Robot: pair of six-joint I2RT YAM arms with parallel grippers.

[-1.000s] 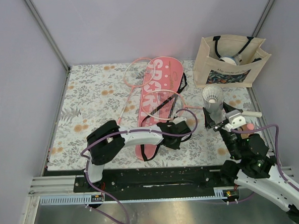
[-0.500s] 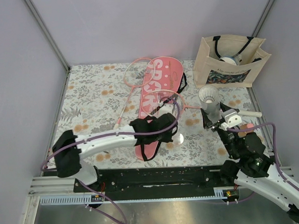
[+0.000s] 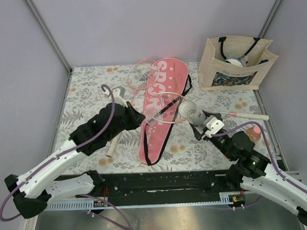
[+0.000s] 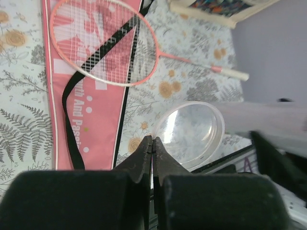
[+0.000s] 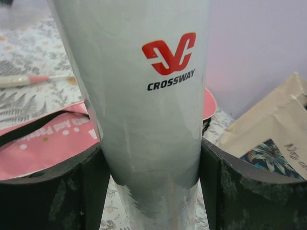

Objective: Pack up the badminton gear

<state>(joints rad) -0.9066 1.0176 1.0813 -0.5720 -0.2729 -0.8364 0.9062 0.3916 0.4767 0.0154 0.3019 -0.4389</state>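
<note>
White cylindrical tube [image 5: 153, 110], printed CROSSWAY, is clamped between the fingers of your right gripper [image 3: 201, 127] and leans toward the long pink SPORT racket cover [image 3: 159, 132]. Your left gripper [image 4: 152, 143] hovers just beside the cover's left edge, fingers pinching the rim of a clear round lid. One pink-framed racket [image 3: 166, 105] lies on the cover. The second racket [image 3: 137, 75] lies along its left side.

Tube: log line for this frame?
right hand: shut on tube | left hand: shut on clear lid | racket: on cover
</note>
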